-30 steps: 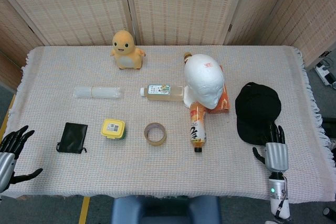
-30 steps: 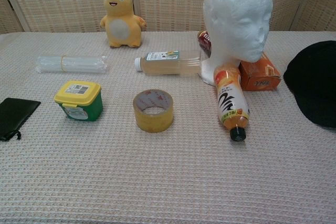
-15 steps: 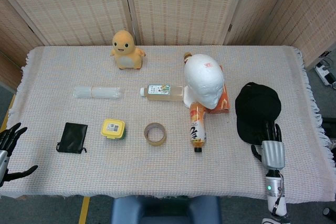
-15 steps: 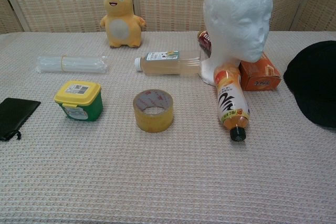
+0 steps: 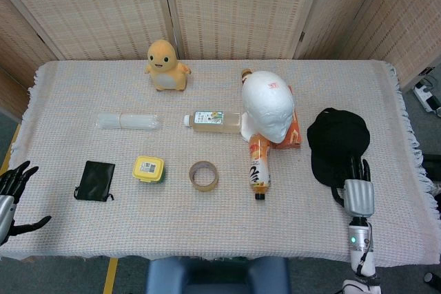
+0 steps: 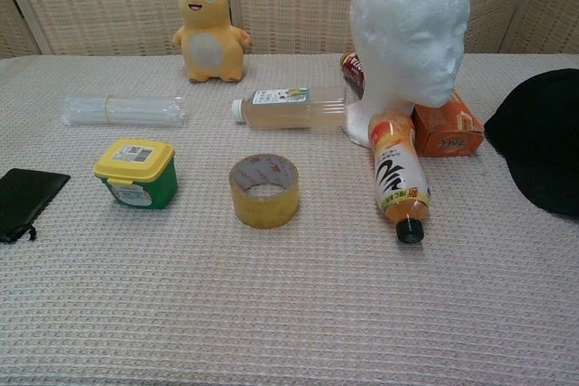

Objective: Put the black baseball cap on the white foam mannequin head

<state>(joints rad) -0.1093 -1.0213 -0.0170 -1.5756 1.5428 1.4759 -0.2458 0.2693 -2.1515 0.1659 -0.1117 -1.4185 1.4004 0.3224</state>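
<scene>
The black baseball cap (image 5: 337, 142) lies flat on the right of the table, and its edge shows at the right border of the chest view (image 6: 543, 137). The white foam mannequin head (image 5: 269, 105) stands upright just left of it, facing the front (image 6: 412, 29). My right hand (image 5: 357, 187) is at the cap's near edge, its straight fingers lying on the brim and the thumb out to the side. My left hand (image 5: 10, 191) hangs off the table's front left corner with fingers spread, holding nothing. Neither hand shows in the chest view.
An orange drink bottle (image 5: 259, 163) lies in front of the mannequin head, with an orange box (image 5: 296, 132) between head and cap. A tea bottle (image 5: 210, 120), tape roll (image 5: 204, 175), yellow-lidded tub (image 5: 149, 169), black pouch (image 5: 94, 181), clear tube (image 5: 127, 121) and yellow plush (image 5: 165, 65) lie further left.
My right hand has slid forward until its fingers lie on the cap's brim, and the cap has shifted slightly left. My left hand has drawn back a little off the table corner.
</scene>
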